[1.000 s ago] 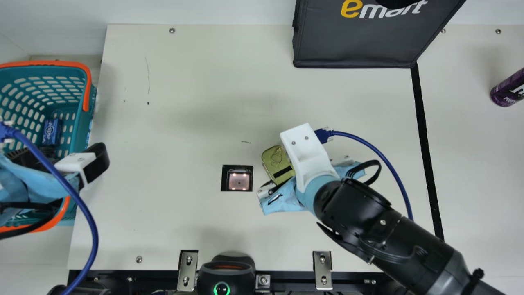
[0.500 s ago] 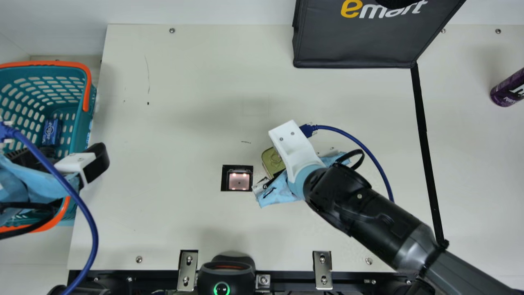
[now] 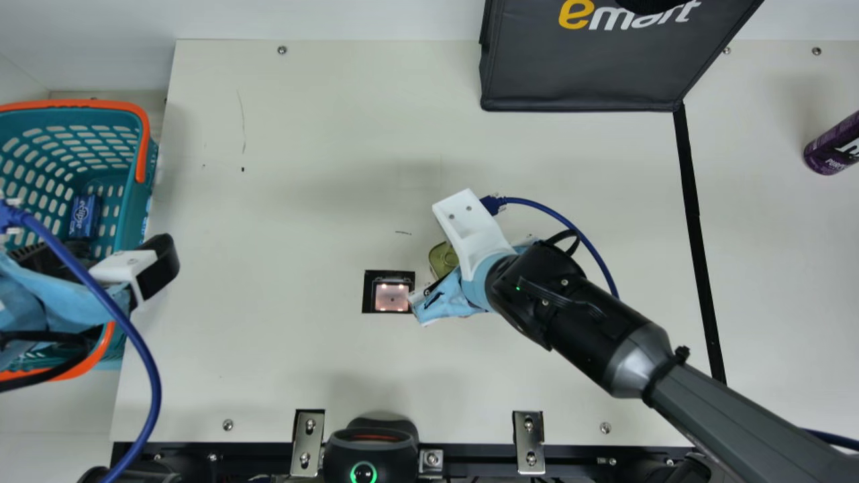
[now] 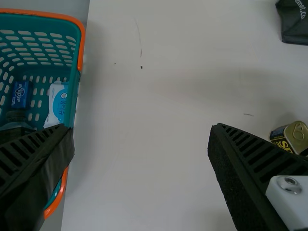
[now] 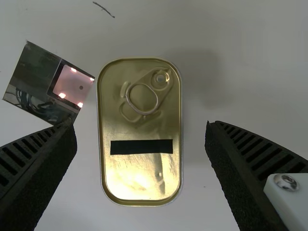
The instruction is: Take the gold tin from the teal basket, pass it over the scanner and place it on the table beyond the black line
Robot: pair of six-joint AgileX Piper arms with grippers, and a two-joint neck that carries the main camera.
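Fingers (image 3: pixel 160 268) wide, left and right, gold tin (image 4: pixel 294 138) lettered yellow, purple can (image 3: pixel 827 155) (lettered in white)

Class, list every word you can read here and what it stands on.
"emart": black bag
"eclipse": blue pack in the basket
Too small, cut off or blurred to read fully: purple can, gold tin's side, white packet, bag's smaller print.
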